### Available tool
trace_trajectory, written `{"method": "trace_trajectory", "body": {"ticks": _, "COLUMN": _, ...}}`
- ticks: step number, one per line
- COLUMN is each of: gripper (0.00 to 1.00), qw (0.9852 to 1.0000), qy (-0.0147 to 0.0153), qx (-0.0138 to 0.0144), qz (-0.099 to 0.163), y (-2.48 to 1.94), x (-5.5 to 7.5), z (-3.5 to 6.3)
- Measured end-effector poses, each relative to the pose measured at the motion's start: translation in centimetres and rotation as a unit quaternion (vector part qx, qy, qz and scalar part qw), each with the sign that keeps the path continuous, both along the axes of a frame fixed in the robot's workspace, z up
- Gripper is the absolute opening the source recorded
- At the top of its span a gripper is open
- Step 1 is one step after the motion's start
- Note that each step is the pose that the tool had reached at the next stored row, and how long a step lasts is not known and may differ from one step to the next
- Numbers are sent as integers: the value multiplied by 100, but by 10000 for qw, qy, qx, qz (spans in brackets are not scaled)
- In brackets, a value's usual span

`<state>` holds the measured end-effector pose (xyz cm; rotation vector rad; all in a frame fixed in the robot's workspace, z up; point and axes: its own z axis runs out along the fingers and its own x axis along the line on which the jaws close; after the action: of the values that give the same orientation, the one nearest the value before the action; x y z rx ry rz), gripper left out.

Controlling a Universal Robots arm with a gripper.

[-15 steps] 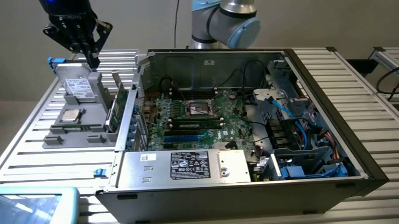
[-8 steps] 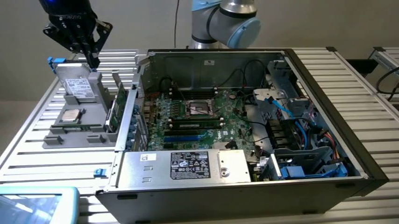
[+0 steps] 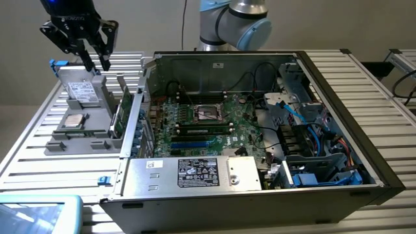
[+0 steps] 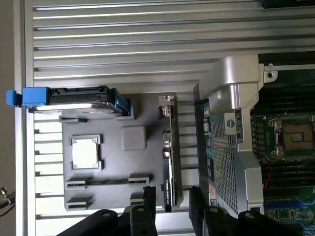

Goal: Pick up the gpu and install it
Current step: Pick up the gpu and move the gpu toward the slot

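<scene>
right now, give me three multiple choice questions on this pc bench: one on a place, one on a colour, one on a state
1. Where is the gpu? A) on edge in the gray holder beside the case B) seated inside the case C) in the gripper
2. What colour is the tab on the hard drive? A) red B) blue C) yellow
3. How is the gripper? A) shut on the gpu B) open and empty C) shut on the hard drive
Answers: 1 A, the card stands in the holder; 2 B, the tab is blue; 3 B, its fingers stand apart, holding nothing.
</scene>
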<state>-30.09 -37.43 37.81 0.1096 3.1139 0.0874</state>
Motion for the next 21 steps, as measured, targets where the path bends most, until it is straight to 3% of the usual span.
{"method": "trace_trajectory", "body": {"ticks": 1, "gripper": 44, "qw": 10000, "qy": -13, "qx": 0, "qz": 0, "y": 2, "x": -12, "z": -16}}
{"method": "trace_trajectory", "body": {"ticks": 7, "gripper": 44, "qw": 10000, "qy": -50, "qx": 0, "qz": 0, "y": 5, "x": -66, "z": -123}}
{"method": "trace_trajectory", "body": {"ticks": 12, "gripper": 44, "qw": 9999, "qy": -100, "qx": 0, "qz": 1, "y": 5, "x": -77, "z": -203}}
{"method": "trace_trajectory", "body": {"ticks": 21, "gripper": 44, "qw": 9999, "qy": -104, "qx": 1, "qz": 1, "y": 5, "x": -78, "z": -368}}
